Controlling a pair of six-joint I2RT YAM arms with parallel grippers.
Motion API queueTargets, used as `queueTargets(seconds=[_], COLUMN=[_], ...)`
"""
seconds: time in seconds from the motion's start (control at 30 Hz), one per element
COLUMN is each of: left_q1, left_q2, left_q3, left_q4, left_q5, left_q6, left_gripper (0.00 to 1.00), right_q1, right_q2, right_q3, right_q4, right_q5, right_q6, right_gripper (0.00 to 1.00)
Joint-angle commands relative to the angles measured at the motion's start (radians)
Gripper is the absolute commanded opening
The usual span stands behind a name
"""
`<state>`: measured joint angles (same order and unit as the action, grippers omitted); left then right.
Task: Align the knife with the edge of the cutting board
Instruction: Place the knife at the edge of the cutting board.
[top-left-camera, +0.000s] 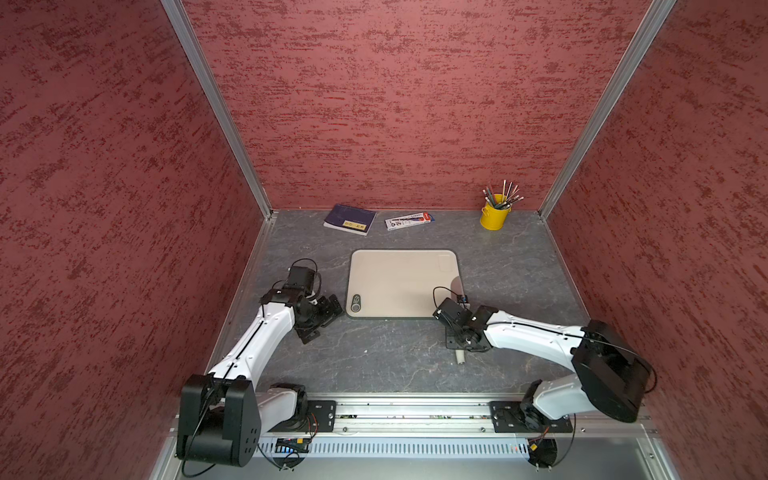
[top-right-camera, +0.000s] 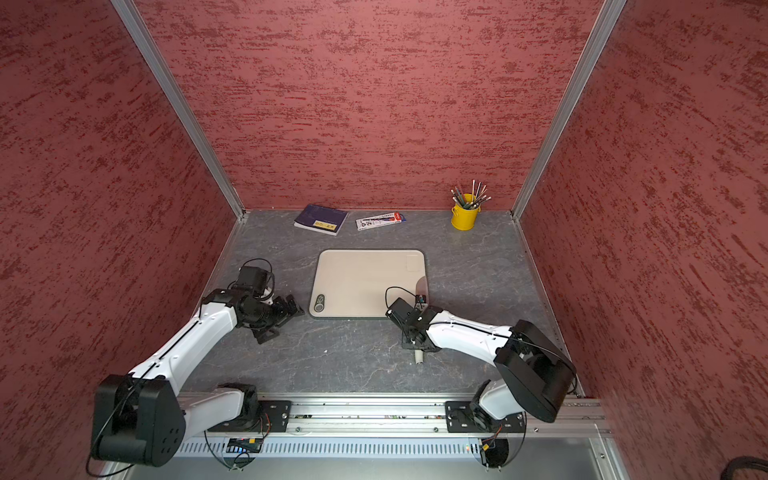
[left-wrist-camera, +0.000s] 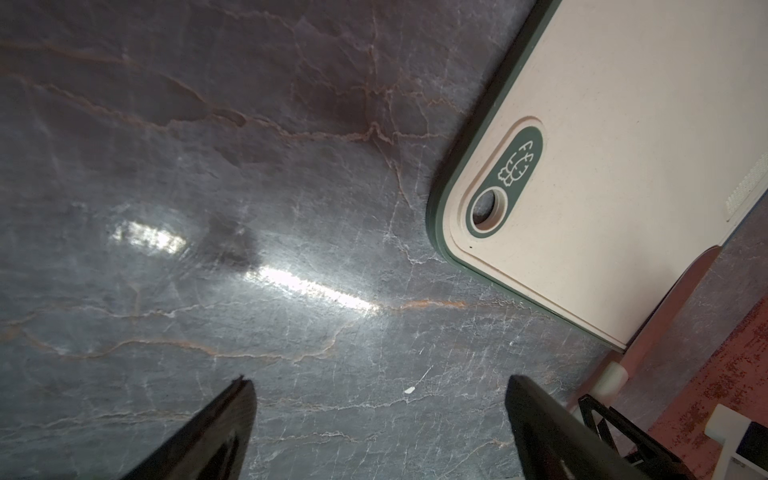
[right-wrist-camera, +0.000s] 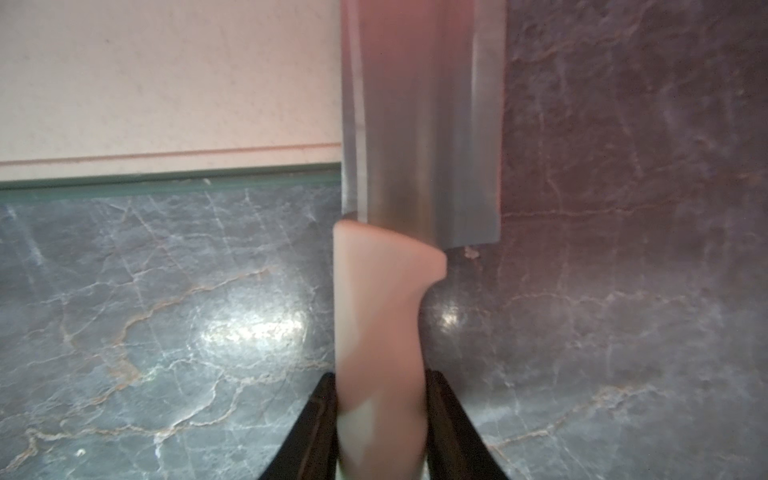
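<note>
The beige cutting board (top-left-camera: 399, 282) (top-right-camera: 365, 282) lies flat mid-table, its oval hole at the near left corner. The knife (right-wrist-camera: 382, 316) lies along the board's right side. Its grey blade (top-left-camera: 457, 285) (top-right-camera: 422, 285) overlaps that edge, and its off-white handle runs past the near edge over the table. My right gripper (right-wrist-camera: 380, 374) (top-left-camera: 459, 341) is shut on the handle. My left gripper (left-wrist-camera: 379, 380) (top-left-camera: 330, 320) stands open and empty over bare table, just left of the board's holed corner (left-wrist-camera: 490, 208).
At the back lie a dark blue book (top-left-camera: 350, 219) and a white printed packet (top-left-camera: 409, 221), with a yellow cup of pencils (top-left-camera: 494, 217) at the back right. Red walls close in three sides. A metal rail (top-left-camera: 415, 415) runs along the front.
</note>
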<state>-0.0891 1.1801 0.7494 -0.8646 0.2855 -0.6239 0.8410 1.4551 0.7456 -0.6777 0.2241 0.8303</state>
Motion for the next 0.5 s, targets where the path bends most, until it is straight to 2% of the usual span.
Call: queueTargets(seconds=[0.0, 0.47], left_q1=[-0.005, -0.006], left_q2=[0.009, 0.016], left_q3=[-0.002, -0.002], left_q4=[-0.008, -0.007], left_q5=[-0.01, -0.012], left_q6=[-0.006, -0.002], left_gripper=[0.98, 0.99], right_q1=[0.009, 0.01], right_q2=[-0.005, -0.004], right_q3=[0.041, 0.041], right_q4=[-0.005, -0.005], right_q5=[0.008, 0.002], right_q6=[0.004, -0.008], right_gripper=[0.31, 0.39])
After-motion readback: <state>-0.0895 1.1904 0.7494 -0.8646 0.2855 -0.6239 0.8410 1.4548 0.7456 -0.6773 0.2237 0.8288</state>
